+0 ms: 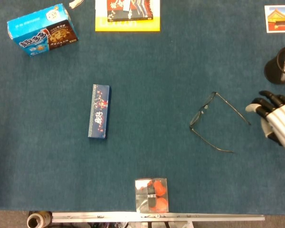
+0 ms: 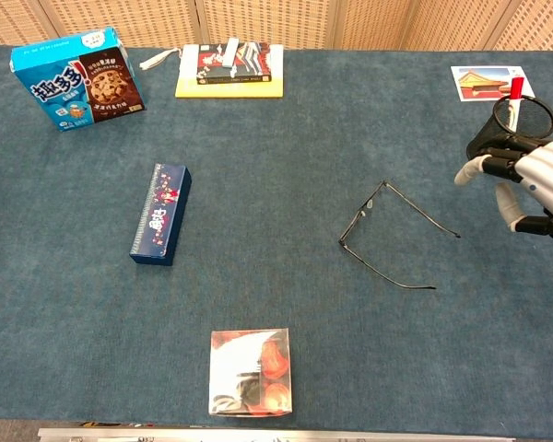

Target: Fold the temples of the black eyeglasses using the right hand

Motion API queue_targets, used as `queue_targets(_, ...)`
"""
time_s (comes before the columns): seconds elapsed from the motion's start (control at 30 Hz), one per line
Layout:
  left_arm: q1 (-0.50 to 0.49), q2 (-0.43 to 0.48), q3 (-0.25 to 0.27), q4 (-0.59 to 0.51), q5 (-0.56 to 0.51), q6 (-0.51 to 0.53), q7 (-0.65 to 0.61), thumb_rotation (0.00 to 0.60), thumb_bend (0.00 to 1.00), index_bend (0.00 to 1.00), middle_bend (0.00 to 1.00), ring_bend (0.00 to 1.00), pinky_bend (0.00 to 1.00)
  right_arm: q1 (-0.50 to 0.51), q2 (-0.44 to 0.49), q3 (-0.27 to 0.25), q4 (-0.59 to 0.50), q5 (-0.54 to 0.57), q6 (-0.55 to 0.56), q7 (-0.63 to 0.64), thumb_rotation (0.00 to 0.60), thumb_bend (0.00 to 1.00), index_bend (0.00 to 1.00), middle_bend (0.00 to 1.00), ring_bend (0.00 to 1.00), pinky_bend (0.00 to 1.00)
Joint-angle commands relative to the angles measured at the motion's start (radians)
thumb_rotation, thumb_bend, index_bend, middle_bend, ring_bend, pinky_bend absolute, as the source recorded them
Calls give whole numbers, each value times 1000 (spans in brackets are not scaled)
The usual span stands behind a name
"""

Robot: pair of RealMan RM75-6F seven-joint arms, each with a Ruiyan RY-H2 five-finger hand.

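Head view: the right hand (image 1: pixel 274 119) hovers empty, fingers spread, just right of the black eyeglasses (image 1: pixel 213 121), both temples splayed toward it. Chest view: the eyeglasses (image 2: pixel 387 236) lie flat mid-table, the hand (image 2: pixel 525 184) upper-right of them.

The black eyeglasses (image 1: pixel 213 121) lay flat on the blue surface (image 1: pixel 147 71), thin-framed, both temples spread open toward the right.

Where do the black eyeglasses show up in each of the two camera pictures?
Head view: black eyeglasses lie right of centre, temples open, left of the right hand.
Chest view: black eyeglasses lie right of centre, below-left of the right hand.
Shared landmark: the black pen cup, up-right of them.
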Motion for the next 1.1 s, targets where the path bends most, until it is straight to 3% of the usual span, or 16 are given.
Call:
queue_targets(0.03, 1, 2, 0, -3, 2, 2, 0, 600, 0, 391, 336, 296, 348, 22, -9, 0, -15, 1, -28, -23, 600, 756, 382, 379, 213, 382)
queue_targets(0.3, 7, 12, -6, -11, -1, 13, -9, 600, 0, 392, 337, 296, 348, 65, -45, 1, -21, 20, -102, -70, 600, 758, 390, 384, 216, 383)
queue_targets(0.67, 16, 24, -7, -18, 6, 28, -23, 600, 0, 394, 345, 303, 348, 109, -105, 4, 6, 63, -177, -106, 600, 757, 497, 420, 242, 383)
queue_targets(1.1, 19, 29, -7, -22, 13, 32, -29, 600, 0, 398, 348, 305, 348, 156, -169, 8, 44, 90, -225, -126, 600, 757, 500, 429, 251, 383)
